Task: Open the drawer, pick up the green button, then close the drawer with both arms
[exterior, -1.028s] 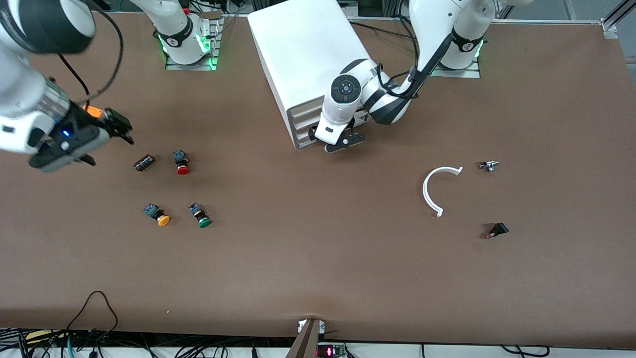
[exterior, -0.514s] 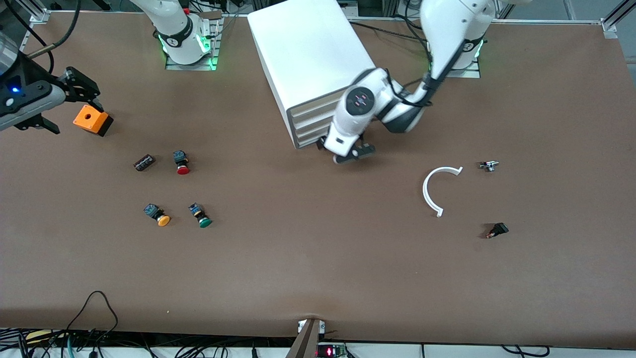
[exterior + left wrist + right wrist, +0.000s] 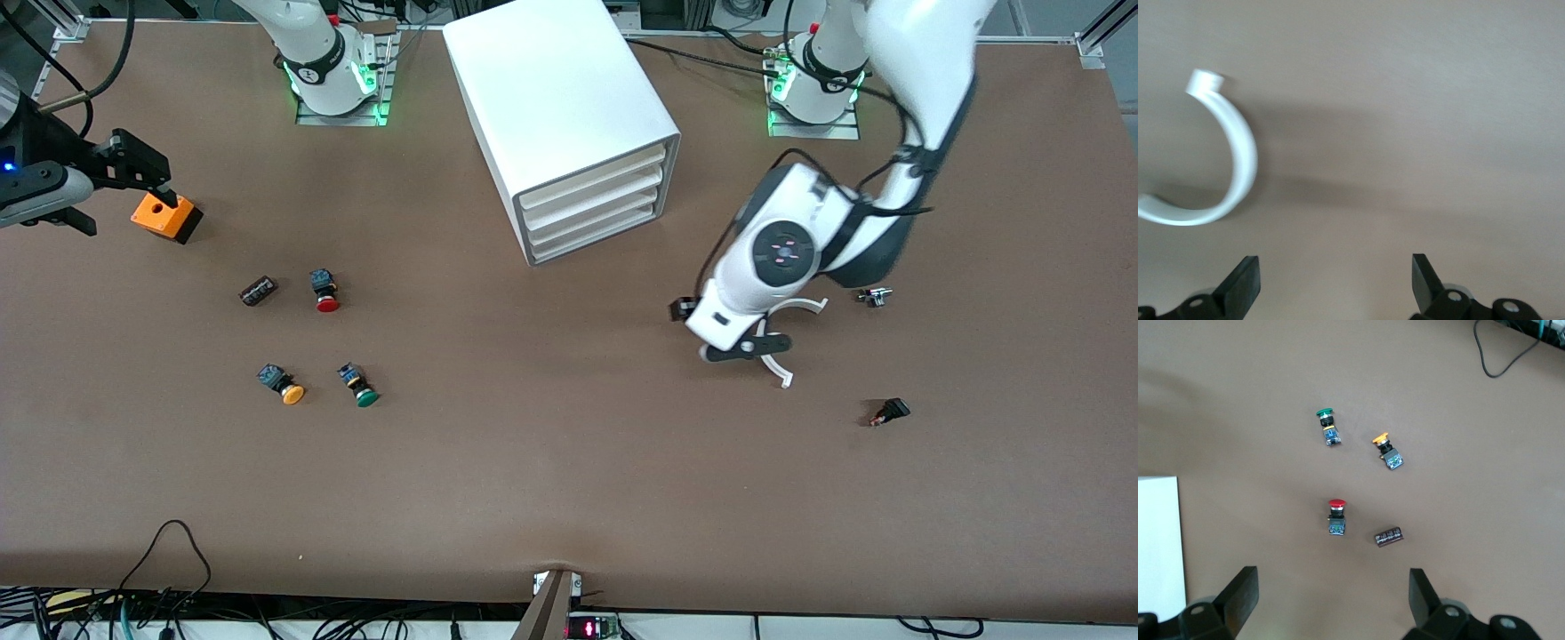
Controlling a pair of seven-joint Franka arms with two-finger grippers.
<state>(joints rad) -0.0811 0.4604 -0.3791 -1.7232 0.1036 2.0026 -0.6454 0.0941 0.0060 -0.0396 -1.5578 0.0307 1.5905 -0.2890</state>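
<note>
The left gripper (image 3: 742,342) hangs over the table with its fingers (image 3: 1245,283) spread wide and nothing between them, above the white curved strip (image 3: 772,342) at the left arm's end of the table. In the left wrist view that strip (image 3: 1231,167) lies flat on the brown table (image 3: 1405,100), just clear of the fingertips.

The right gripper (image 3: 147,178) is up over the orange block (image 3: 164,216) at the right arm's end; its fingers (image 3: 1238,597) stand wide apart and hold nothing.

The green button (image 3: 360,387) lies on its side on the table, well apart from both grippers, just beside the orange-capped button (image 3: 282,385). The red-capped button (image 3: 324,291) and a small dark part (image 3: 259,291) lie farther from the front camera than those two.

The cabinet (image 3: 560,98) stands between the two arm bases, and every drawer (image 3: 591,206) in its front is pushed in.

Near the left arm's end, a small metal part (image 3: 875,296) and a small black part (image 3: 891,412) rest on the table.
</note>
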